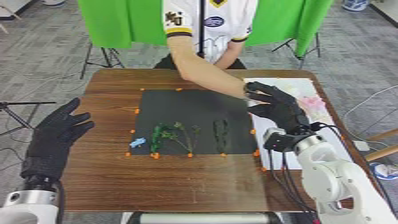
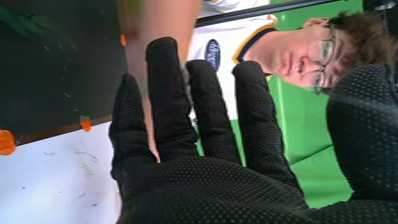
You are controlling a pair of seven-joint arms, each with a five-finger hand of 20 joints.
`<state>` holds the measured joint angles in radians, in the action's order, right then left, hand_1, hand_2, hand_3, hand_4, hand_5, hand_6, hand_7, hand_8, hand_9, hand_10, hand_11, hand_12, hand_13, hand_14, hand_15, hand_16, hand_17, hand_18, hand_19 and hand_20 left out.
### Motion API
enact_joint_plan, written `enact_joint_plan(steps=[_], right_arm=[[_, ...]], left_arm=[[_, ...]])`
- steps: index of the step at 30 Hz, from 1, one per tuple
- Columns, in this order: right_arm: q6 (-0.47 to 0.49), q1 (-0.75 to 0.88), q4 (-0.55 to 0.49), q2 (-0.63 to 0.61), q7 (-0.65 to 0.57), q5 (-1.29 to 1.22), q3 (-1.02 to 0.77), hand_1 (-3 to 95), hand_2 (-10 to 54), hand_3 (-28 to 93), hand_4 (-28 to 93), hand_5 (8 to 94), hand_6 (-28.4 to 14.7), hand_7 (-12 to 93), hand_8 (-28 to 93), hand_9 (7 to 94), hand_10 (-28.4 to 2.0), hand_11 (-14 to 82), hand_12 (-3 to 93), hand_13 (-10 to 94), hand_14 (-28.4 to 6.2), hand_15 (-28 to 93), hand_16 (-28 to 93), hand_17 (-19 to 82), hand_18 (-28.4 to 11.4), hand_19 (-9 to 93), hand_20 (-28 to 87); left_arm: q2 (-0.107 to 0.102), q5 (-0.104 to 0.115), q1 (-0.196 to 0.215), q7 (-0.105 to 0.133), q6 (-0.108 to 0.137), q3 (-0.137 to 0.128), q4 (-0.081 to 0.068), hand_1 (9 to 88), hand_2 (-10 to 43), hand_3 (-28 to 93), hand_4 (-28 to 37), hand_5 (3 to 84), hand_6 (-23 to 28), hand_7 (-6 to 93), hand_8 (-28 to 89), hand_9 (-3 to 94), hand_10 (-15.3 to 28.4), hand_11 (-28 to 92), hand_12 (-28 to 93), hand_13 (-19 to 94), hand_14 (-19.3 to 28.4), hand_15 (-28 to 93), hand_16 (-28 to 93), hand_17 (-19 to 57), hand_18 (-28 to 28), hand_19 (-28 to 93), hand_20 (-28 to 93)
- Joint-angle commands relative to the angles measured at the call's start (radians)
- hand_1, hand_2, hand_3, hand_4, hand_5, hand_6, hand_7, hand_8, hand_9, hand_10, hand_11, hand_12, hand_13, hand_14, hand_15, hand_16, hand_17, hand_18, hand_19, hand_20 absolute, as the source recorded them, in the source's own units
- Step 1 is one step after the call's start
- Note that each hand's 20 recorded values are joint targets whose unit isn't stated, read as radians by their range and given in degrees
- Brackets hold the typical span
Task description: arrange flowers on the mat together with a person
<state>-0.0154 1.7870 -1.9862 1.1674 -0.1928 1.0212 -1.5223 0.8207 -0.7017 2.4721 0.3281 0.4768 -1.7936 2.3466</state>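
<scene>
A small light-blue flower is lying at the near left corner of the flat black mat. To its right, a bushy bright-green stem, a thin branching green sprig and a long dark-green leafy stem are lying side by side, apart, pointing away from me. Small orange markers are dotting the mat's edges. Just right of it, a white sheet is bearing a pale-pink flower toward its far right.

I'm holding my black-gloved right hand above the sheet, near the mat's right edge; in the right wrist view its fingers are standing straight and spread, the thumb well out, pinching nothing. A person's bare forearm is crossing above the mat toward that hand; I cannot tell what the person's own hand is touching.

My black-gloved left hand is hovering left of the mat, fingers loosely extended, thumb apart. All this is resting on or hanging over the brown wooden tabletop. Beyond it, green cloth is hanging.
</scene>
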Motion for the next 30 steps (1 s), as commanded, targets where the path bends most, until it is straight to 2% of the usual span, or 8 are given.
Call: enact_joint_plan(steps=[1, 7, 12, 15, 22, 24, 27, 30], right_arm=[[-0.009, 0.002, -0.002, -0.008, 0.011, 0.002, -0.001, 22.7, 2.1, 73, -27, 44.1, 2.2, 16, -13, 45.2, -13.5, 14.3, 14.4, 40, -17.5, 54, 9, 5, -20.8, 50, 20], [-0.007, 0.013, -0.007, -0.011, 0.017, 0.001, -0.009, 22.8, 2.1, 73, -27, 44.1, 2.1, 16, -13, 45.4, -13.5, 14.5, 14.4, 40, -17.4, 54, 9, 5, -20.7, 50, 20], [-0.01, 0.015, -0.009, -0.012, 0.017, -0.001, -0.008, 22.9, 2.2, 73, -27, 44.1, 2.1, 16, -13, 45.4, -13.5, 14.6, 14.3, 40, -17.4, 55, 9, 5, -20.6, 50, 20], [-0.011, 0.018, -0.01, -0.012, 0.016, 0.001, -0.01, 22.8, 2.2, 73, -27, 44.2, 2.1, 16, -13, 45.4, -13.4, 14.6, 14.3, 40, -17.4, 55, 9, 5, -20.6, 50, 20], [-0.01, 0.013, -0.006, -0.014, 0.019, 0.01, -0.007, 22.8, 2.2, 73, -27, 44.2, 2.1, 16, -13, 45.6, -13.4, 14.7, 14.3, 40, -17.3, 55, 9, 5, -20.6, 50, 20], [-0.006, 0.012, -0.005, -0.014, 0.018, 0.008, -0.007, 22.8, 2.2, 73, -27, 44.2, 2.1, 16, -13, 45.6, -13.5, 14.7, 14.3, 40, -17.3, 55, 9, 5, -20.6, 50, 20], [-0.01, 0.019, -0.006, -0.015, 0.017, 0.009, -0.009, 22.9, 2.3, 73, -27, 44.2, 2.1, 16, -13, 45.7, -13.5, 14.7, 14.3, 40, -17.2, 55, 9, 5, -20.6, 50, 20], [-0.006, 0.018, -0.005, -0.012, 0.014, 0.01, -0.01, 22.9, 2.3, 73, -27, 44.2, 2.1, 16, -13, 45.8, -13.5, 14.7, 14.2, 40, -17.2, 55, 9, 5, -20.6, 50, 20]], left_arm=[[0.0, 0.002, 0.006, -0.003, 0.005, 0.007, -0.005, 24.2, 5.1, 81, -27.4, 33.2, 7.1, 16.9, -12, 31.3, 19.1, 34, 9, 22, 25.0, 62, -13, -8.3, 22.1, 54, 10], [-0.011, -0.007, -0.004, 0.007, -0.001, 0.009, 0.004, 24.3, 5.1, 81, -27.6, 33.2, 7.1, 16.9, -12, 31.2, 19.1, 34, 9, 22, 25.0, 62, -13, -8.3, 22.1, 54, 10], [-0.024, 0.001, -0.005, 0.024, 0.005, 0.014, 0.006, 24.2, 5.2, 81, -27.6, 33.2, 7.1, 17.1, -12, 31.3, 19.1, 34, 9, 22, 25.0, 62, -13, -8.3, 22.1, 54, 10], [-0.029, -0.006, -0.015, 0.011, 0.001, 0.013, 0.007, 24.2, 5.2, 81, -27.7, 33.0, 6.9, 16.9, -12, 29.5, 18.1, 32, 9, 21, 24.6, 60, -13, -8.3, 22.0, 53, 9], [-0.04, 0.003, -0.008, 0.03, 0.009, 0.014, 0.01, 24.2, 5.2, 80, -27.4, 33.0, 7.0, 16.6, -12, 30.2, 18.7, 33, 10, 22, 25.4, 63, -12, -7.7, 22.8, 56, 11], [-0.042, 0.003, -0.008, 0.029, 0.007, 0.013, 0.009, 24.2, 5.2, 80, -27.4, 32.9, 7.0, 16.6, -12, 30.3, 18.7, 33, 10, 22, 25.4, 63, -12, -7.7, 22.8, 55, 11], [-0.052, 0.014, -0.005, 0.039, 0.013, 0.016, 0.009, 24.2, 5.2, 80, -27.4, 33.0, 6.9, 16.6, -12, 30.3, 18.7, 33, 10, 22, 25.3, 63, -13, -7.9, 22.7, 55, 11], [-0.05, 0.015, -0.003, 0.037, 0.015, 0.016, 0.01, 24.3, 5.2, 80, -27.4, 33.0, 7.0, 16.7, -12, 30.4, 18.8, 33, 10, 22, 25.2, 63, -13, -7.9, 22.6, 55, 11]])
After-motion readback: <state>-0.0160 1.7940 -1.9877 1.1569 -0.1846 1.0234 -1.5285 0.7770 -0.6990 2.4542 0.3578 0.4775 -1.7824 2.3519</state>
